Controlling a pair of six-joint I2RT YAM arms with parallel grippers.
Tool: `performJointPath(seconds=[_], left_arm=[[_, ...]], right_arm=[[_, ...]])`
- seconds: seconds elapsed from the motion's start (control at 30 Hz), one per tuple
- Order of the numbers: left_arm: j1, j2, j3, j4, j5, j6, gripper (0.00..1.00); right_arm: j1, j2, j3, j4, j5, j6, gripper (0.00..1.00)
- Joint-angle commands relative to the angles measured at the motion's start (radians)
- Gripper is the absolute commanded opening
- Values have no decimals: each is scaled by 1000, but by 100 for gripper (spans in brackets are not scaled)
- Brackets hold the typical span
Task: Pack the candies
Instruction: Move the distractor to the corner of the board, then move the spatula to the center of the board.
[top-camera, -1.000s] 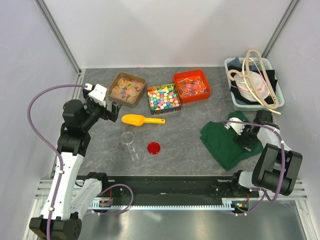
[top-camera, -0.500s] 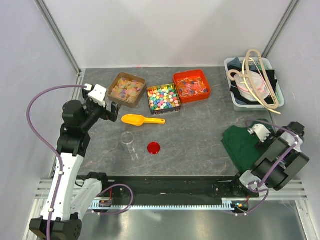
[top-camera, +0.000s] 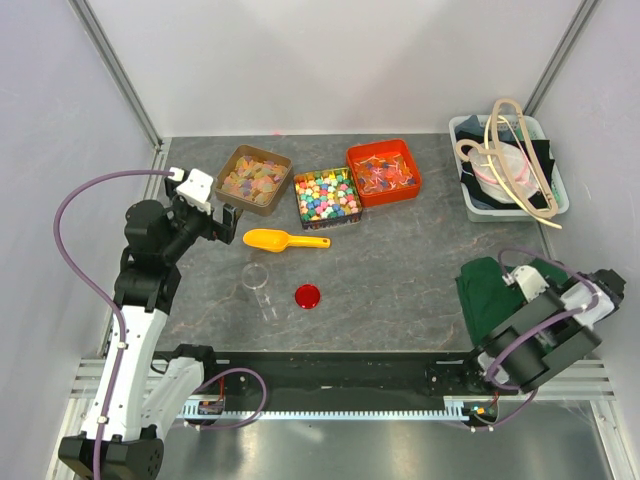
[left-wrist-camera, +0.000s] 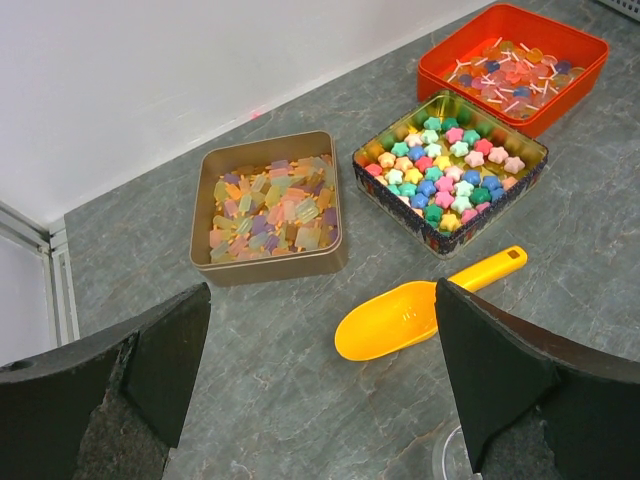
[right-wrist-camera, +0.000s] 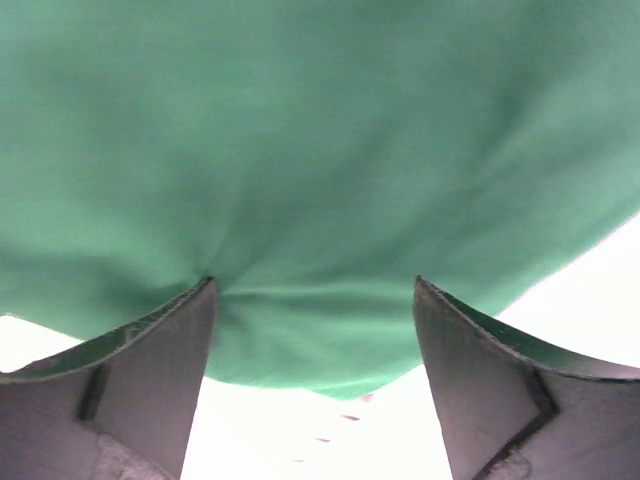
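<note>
Candies (left-wrist-camera: 268, 208) all lie in the brown box, the tin (left-wrist-camera: 270, 272) and the red box; none packed yet, and the jar (top-camera: 257, 277) in front of the tin looks empty. Scoop (left-wrist-camera: 400, 318) lies untouched just in front of the tin. Left gripper (left-wrist-camera: 322, 300) hovers in front of the tin, fingers wide open; right gripper (right-wrist-camera: 312, 290), far right of the tin, has its fingers spread against a green cloth (right-wrist-camera: 320, 150).

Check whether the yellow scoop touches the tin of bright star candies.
Apart. The left wrist view shows bare table between the scoop's handle end and the tin's near wall.
</note>
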Motion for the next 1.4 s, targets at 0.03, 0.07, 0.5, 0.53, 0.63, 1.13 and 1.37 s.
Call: performJointPath(seconds=[0.03, 0.07, 0.5, 0.53, 0.63, 1.13, 1.37], left_arm=[[6, 13, 3, 22, 10, 17, 99], [6, 13, 5, 20, 12, 17, 99], [6, 23, -1, 22, 35, 11, 99], [6, 24, -6, 22, 36, 11, 100], [6, 23, -9, 22, 43, 10, 99], [6, 76, 0, 31, 15, 3, 99], [6, 151, 49, 36, -13, 66, 100]], right_arm=[[-14, -237, 92, -389, -240, -47, 90], [-13, -293, 124, -404, -278, -19, 93], [136, -190, 634, -705, -579, 167, 93], [161, -199, 632, -704, -584, 188, 92], [262, -226, 634, -705, -602, 252, 92], [906, -125, 797, -34, -367, 1279, 96], [1259, 94, 852, 45, -158, 1386, 98]])
